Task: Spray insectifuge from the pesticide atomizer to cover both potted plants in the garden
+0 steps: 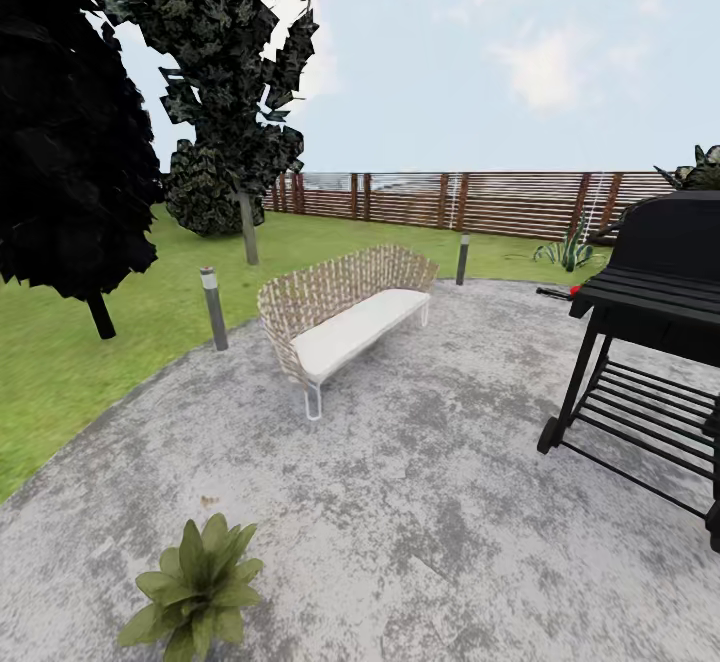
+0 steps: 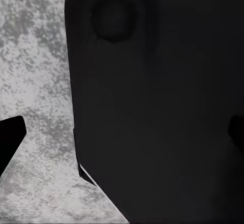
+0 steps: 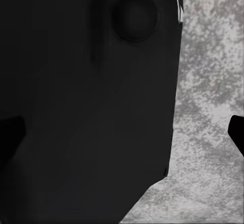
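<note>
With no atomizer seen, only one plant (image 1: 195,589) at near left, and each hand's state untellable, the grill (image 1: 655,332) at right could be clipped.

— Bright, even daylight in the head view; no sharp shadows on the paving (image 1: 450,502), trees (image 1: 70,142) nearly black
— Soft, low-detail render; wide-angle bend at edges; wrist views mostly dark, blurred
</note>
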You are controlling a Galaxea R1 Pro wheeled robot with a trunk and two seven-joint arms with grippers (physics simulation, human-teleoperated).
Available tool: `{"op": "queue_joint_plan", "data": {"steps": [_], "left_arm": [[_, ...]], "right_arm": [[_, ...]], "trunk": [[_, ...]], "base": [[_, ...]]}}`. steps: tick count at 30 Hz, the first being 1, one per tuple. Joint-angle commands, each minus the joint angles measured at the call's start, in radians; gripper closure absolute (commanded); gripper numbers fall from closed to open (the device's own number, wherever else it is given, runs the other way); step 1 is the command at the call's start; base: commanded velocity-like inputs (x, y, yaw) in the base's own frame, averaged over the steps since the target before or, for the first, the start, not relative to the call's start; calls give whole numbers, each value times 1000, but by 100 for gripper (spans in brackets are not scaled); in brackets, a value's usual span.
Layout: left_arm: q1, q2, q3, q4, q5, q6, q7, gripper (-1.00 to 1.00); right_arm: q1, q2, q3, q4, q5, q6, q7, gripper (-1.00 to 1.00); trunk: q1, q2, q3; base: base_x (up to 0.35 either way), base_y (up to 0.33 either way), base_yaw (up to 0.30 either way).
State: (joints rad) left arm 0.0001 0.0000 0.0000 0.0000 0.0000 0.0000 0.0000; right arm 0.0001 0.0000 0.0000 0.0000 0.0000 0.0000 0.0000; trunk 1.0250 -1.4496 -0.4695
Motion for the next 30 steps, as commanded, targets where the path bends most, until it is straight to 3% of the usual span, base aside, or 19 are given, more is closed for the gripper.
{"op": "queue_joint_plan", "data": {"steps": [1,5,12,17,21,30], "left_arm": [[-6,6,-1,-6,-1,-6,-4,-100],[-15,1,6,-28,6,-28,-4,-100],[3,-8,9,7,8,11,-5,-100],[4,-1,7,23,7,20,-4,-100],[1,11,6,1,6,8,6,-100],[-5,62,5,-50,7,-42,50,-100]], "right_arm": [[-6,-6,-2,-6,-2,-6,2,-100],[-29,5,0,-29,-2,-28,2,-100],[-38,45,1,-33,0,7,2,-100],[-40,49,0,-32,0,7,0,-100],[-40,43,-1,-37,0,1,-3,-100],[-40,-7,-5,-88,-1,-49,-6,-100]], "trunk": [[0,0,-1],[0,0,-1],[0,0,-1],[0,0,-1],[0,0,-1],[0,0,-1]], "base": [[0,0,0],[0,0,0],[0,0,0],[0,0,0],[0,0,0],[0,0,0]]}}
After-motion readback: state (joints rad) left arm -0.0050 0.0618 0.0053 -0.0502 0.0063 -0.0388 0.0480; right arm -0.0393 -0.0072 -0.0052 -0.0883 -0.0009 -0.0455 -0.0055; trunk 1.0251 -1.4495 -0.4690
